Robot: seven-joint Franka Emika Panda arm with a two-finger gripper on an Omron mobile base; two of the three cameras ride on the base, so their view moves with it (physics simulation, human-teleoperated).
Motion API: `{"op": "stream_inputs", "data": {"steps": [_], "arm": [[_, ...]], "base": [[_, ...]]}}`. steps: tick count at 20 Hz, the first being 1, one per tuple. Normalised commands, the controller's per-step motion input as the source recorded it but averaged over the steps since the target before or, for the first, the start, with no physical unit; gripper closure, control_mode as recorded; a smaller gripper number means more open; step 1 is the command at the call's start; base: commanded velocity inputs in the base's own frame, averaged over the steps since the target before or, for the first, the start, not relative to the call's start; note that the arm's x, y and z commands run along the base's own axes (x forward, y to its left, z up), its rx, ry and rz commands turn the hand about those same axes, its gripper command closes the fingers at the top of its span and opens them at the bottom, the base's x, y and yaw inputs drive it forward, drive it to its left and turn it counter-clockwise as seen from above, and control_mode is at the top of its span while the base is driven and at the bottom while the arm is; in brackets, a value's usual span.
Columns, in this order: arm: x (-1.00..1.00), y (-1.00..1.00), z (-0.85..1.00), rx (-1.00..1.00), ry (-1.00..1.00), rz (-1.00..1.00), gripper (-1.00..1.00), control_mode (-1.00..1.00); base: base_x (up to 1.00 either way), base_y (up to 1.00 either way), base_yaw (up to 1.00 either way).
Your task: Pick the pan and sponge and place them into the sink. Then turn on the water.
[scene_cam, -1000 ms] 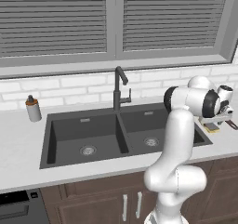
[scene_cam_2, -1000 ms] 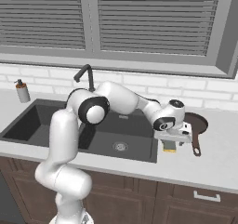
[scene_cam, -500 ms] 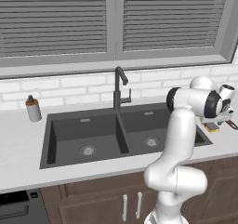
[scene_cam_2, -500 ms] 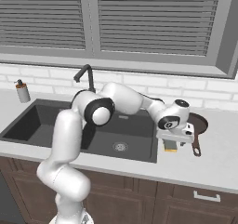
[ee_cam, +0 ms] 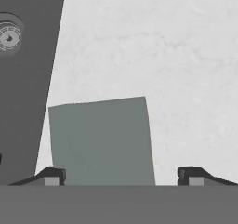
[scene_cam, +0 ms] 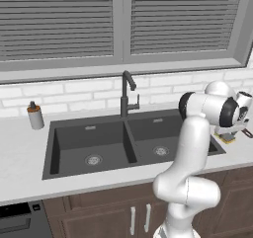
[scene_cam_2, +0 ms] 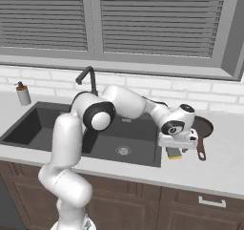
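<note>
Currently the gripper (ee_cam: 121, 175) is hovering over the sponge (ee_cam: 101, 141), which is lying flat on the counter (scene_cam_2: 209, 169) just beside the sink (scene_cam_2: 138, 137), near the pan (scene_cam_2: 202, 127). Jaws are standing apart, straddling it, grasping nothing yet, probably positioned for pickup. Sponge's long axis is running parallel to the sink's right rim.

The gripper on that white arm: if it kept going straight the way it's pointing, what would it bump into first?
Most likely the sponge. The gripper points down at it, fingers apart on either side, beside the sink. Past it lies the counter.
</note>
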Motion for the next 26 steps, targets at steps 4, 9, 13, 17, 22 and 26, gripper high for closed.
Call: {"op": "stream_inputs", "data": {"steps": [4,9,13,17,22,26], "arm": [[-1.00,0.60,-0.83,-0.07,0.00,0.26,1.00,-1.00],[-0.95,0.74,-0.87,-0.12,0.04,0.29,1.00,-1.00],[-0.53,0.44,-0.70,-0.10,0.17,0.25,1.00,-1.00],[-0.12,0.22,-0.16,-0.08,0.03,0.08,1.00,-1.00],[-0.11,0.12,0.17,0.05,0.01,0.06,1.00,-1.00],[0.00,0.57,0.41,0.10,0.04,0.06,1.00,-1.00]], "base": [[0.00,0.00,0.00],[0.00,0.00,0.00],[0.00,0.00,0.00],[0.00,0.00,0.00],[0.00,0.00,0.00],[0.00,0.00,0.00]]}}
